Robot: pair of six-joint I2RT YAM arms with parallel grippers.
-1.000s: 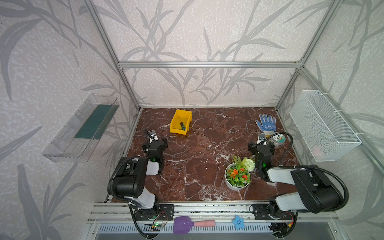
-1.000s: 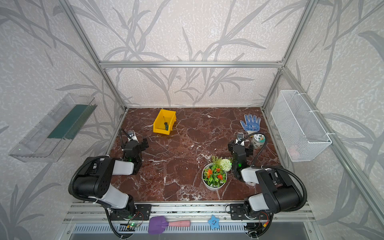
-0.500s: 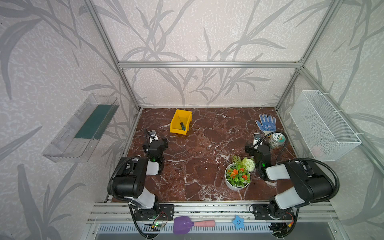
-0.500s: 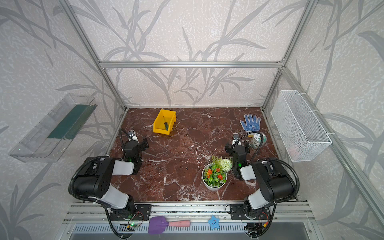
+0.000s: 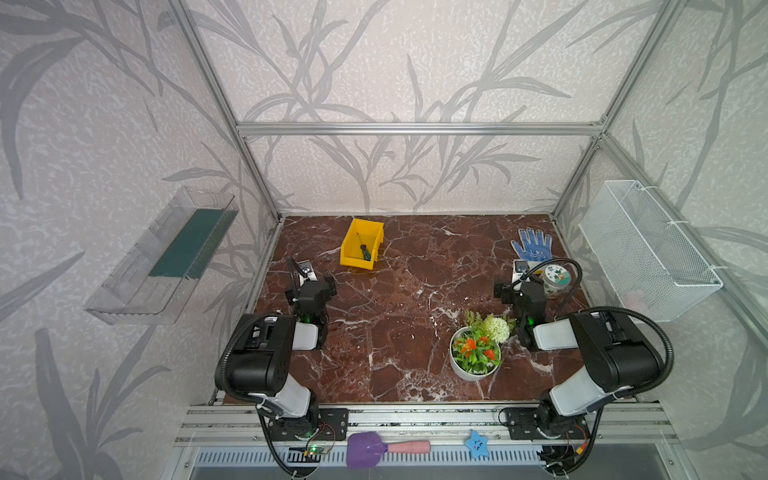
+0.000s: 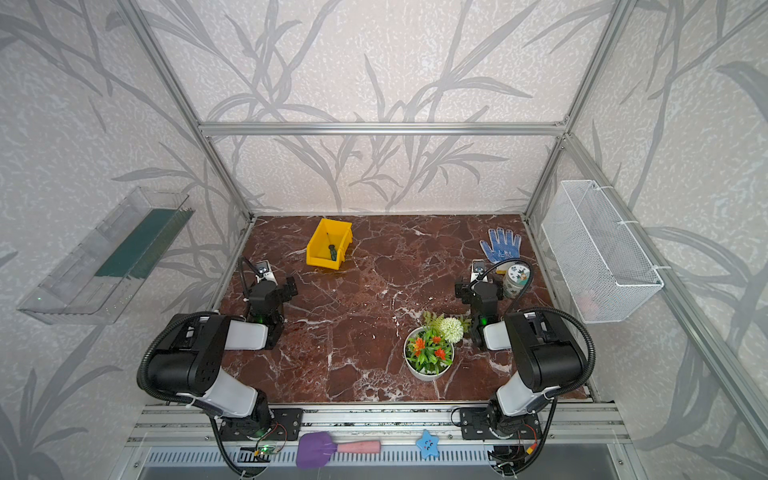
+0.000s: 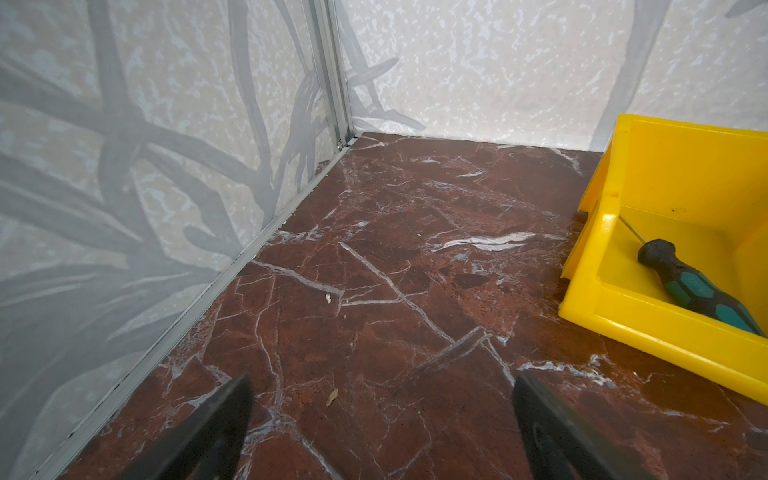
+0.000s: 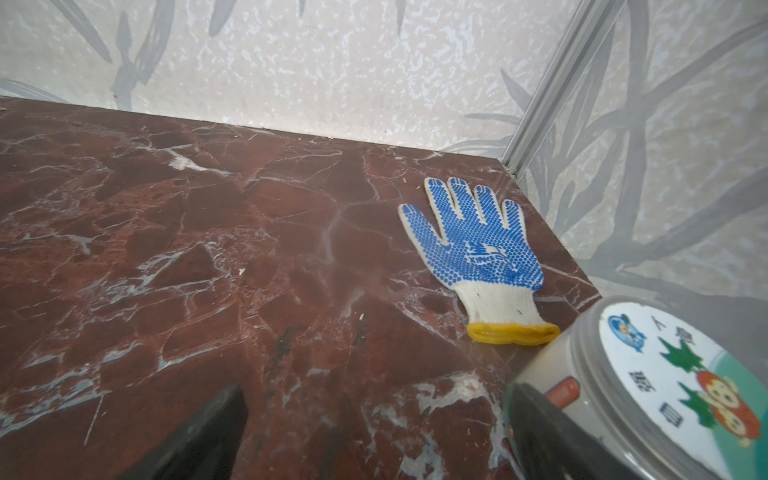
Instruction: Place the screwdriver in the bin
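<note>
The screwdriver (image 5: pixel 365 252) (image 6: pixel 332 252), with a green-and-black handle, lies inside the yellow bin (image 5: pixel 353 261) (image 6: pixel 322 259) at the back left of the marble floor. In the left wrist view the screwdriver (image 7: pixel 698 291) rests along the floor of the bin (image 7: pixel 665 166), its shaft pointing at the back wall. My left gripper (image 5: pixel 311 284) (image 6: pixel 272 286) (image 7: pixel 380 386) is open and empty, low over the floor in front of the bin and to its left. My right gripper (image 5: pixel 519 286) (image 6: pixel 478 286) (image 8: pixel 374 395) is open and empty too, on the right side.
A blue-dotted glove (image 5: pixel 532 245) (image 8: pixel 473 249) lies at the back right. A lidded jar (image 5: pixel 556 279) (image 8: pixel 665 386) stands right beside my right gripper. A white flower pot (image 5: pixel 476 353) sits front right. A mesh basket (image 5: pixel 648 249) and a clear tray (image 5: pixel 166 257) hang on the side walls.
The right arm's elbow has shifted slightly inward and back, its gripper staying near the jar. The left arm, bin and screwdriver have not moved.
</note>
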